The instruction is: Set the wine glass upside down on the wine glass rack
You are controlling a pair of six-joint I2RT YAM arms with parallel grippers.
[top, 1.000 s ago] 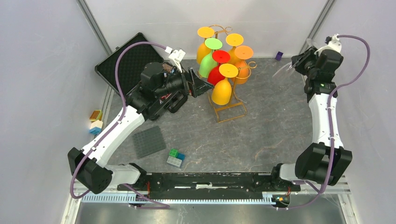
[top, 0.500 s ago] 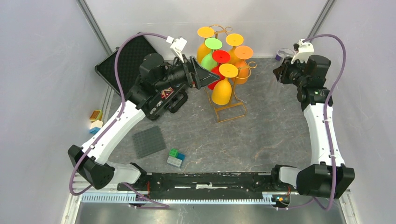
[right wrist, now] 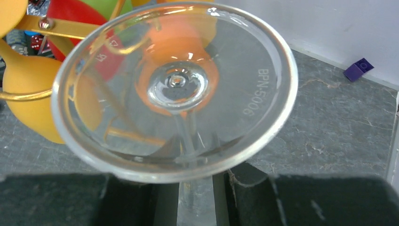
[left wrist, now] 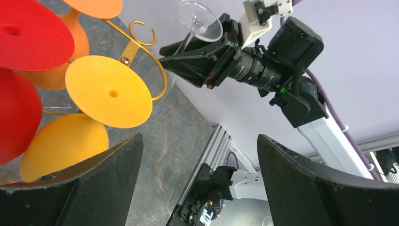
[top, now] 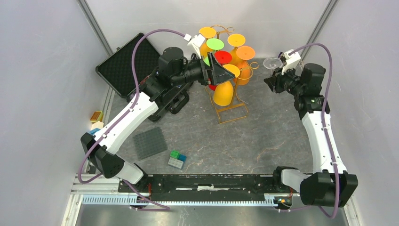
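My right gripper (top: 272, 79) is shut on the stem of a clear wine glass (top: 273, 62), held foot-up to the right of the wine glass rack (top: 231, 112), apart from it. In the right wrist view the glass's round foot (right wrist: 176, 84) fills the frame and its stem runs down between the fingers (right wrist: 117, 197). The gold wire rack carries several coloured glasses (top: 223, 92) hung upside down. My left gripper (top: 214, 73) is open above the rack's left side, with nothing between its jaws (left wrist: 200, 183). From the left wrist I see the clear glass (left wrist: 200, 21) and a bare gold hook (left wrist: 141, 40).
An open black case (top: 126, 61) lies at the back left. A grey baseplate (top: 149, 142), green and blue bricks (top: 177, 159) and small coloured blocks (top: 96, 121) lie on the left of the table. A purple block (right wrist: 358, 69) sits by the back wall.
My right arm has swung left towards the rack with the clear glass in its grip. My left arm has risen and moved right, to above the rack's hanging glasses.
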